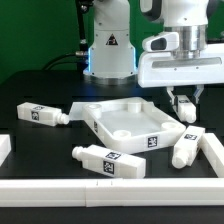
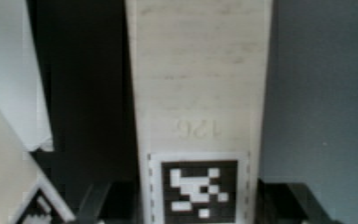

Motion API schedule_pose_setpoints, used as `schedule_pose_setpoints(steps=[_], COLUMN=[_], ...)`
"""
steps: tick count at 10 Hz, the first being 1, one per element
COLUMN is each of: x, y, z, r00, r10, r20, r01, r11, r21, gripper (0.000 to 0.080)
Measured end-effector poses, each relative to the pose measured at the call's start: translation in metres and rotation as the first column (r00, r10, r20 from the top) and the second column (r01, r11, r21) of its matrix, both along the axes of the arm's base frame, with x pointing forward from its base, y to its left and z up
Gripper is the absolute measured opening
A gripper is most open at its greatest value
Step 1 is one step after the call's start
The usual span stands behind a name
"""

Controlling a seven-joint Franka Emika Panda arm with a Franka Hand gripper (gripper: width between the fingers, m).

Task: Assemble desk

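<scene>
My gripper (image 1: 183, 108) hangs at the exterior view's right, just beside the tabletop (image 1: 100, 127). The jaws stand either side of a leg's (image 2: 194, 100) tagged end and pinch it. Its long axis runs crosswise to my closing line.

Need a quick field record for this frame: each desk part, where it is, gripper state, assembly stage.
tabletop: flat, mid-table, no leg fitted
gripper: shut on leg 4, at the exterior view's right of the tabletop
leg 1: lying loose, exterior view's left of tabletop
leg 2: lying loose, in front of tabletop
leg 3: lying loose, exterior view's right, nearer than the gripper
leg 4: gripped, tag visible in wrist view
stage: no legs attached yet
</scene>
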State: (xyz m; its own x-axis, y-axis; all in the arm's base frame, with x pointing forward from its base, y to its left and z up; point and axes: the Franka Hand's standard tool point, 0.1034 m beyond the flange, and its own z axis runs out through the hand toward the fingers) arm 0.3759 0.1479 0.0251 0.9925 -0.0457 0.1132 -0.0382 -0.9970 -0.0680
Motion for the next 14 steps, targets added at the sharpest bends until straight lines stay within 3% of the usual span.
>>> schedule_pose_setpoints(steps=[2,4,5,6,9,10,13,14], x=[-0.001,-0.001,0.002,0.011,0.068,0.064,0.065,0.086], y=[-0.001,-0.002,-0.009,-0.020,-0.056,-0.048,-0.053,-0.076], z=[-0.002,-0.002,0.005,0.020,0.071,0.069,0.066,0.067], r00=[1.000,1.000,0.998,0.995,0.983,0.983,0.972,0.945], r10=[0.012,0.029,0.063,0.089,0.150,0.152,0.209,0.305], r20=[-0.006,-0.005,-0.026,-0.049,-0.102,-0.106,-0.109,-0.121], r01=[-0.012,-0.029,-0.063,-0.090,-0.152,-0.155,-0.212,-0.308], r11=[1.000,1.000,0.998,0.996,0.988,0.988,0.977,0.951], r21=[-0.004,-0.006,-0.016,-0.024,-0.016,-0.014,-0.014,-0.006], gripper=[0.0282,0.0574,0.0574,0.0634,0.0649,0.0649,0.0649,0.0649])
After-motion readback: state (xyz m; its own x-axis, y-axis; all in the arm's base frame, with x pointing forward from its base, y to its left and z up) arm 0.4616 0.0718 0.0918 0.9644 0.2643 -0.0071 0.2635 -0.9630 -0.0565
